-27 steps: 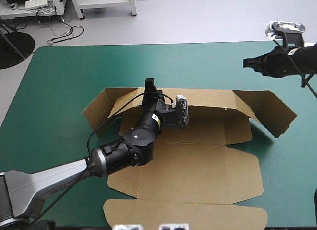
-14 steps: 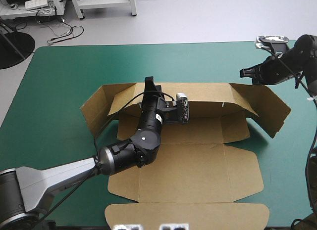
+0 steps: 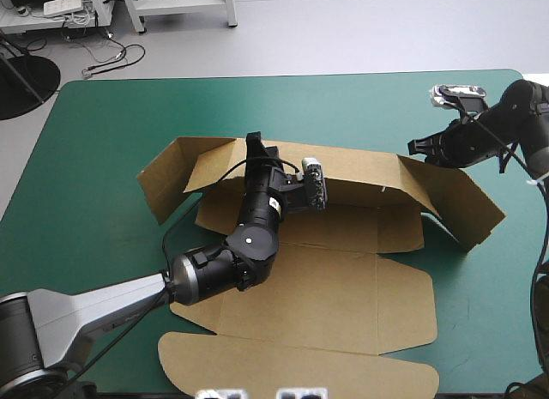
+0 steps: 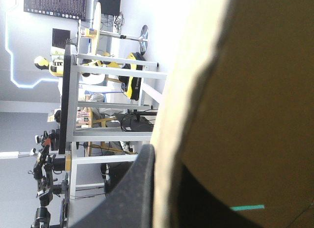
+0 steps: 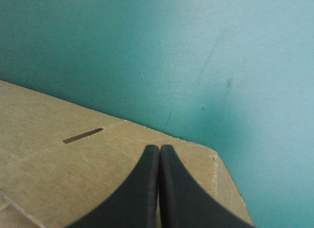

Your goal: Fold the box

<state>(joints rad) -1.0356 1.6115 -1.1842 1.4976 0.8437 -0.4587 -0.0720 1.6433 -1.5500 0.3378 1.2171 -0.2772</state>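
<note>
The box (image 3: 343, 287) is plain brown, apparently unprinted; the table cover (image 3: 103, 116) is uniform teal-green; the right gripper (image 5: 159, 147) is black.

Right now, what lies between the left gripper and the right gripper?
Only the box's raised far wall: in the high view it runs from the left gripper, clamped on it, to the shut right gripper.

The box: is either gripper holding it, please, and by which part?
Left gripper holds the box by its far wall's top edge; right gripper holds nothing.
</note>
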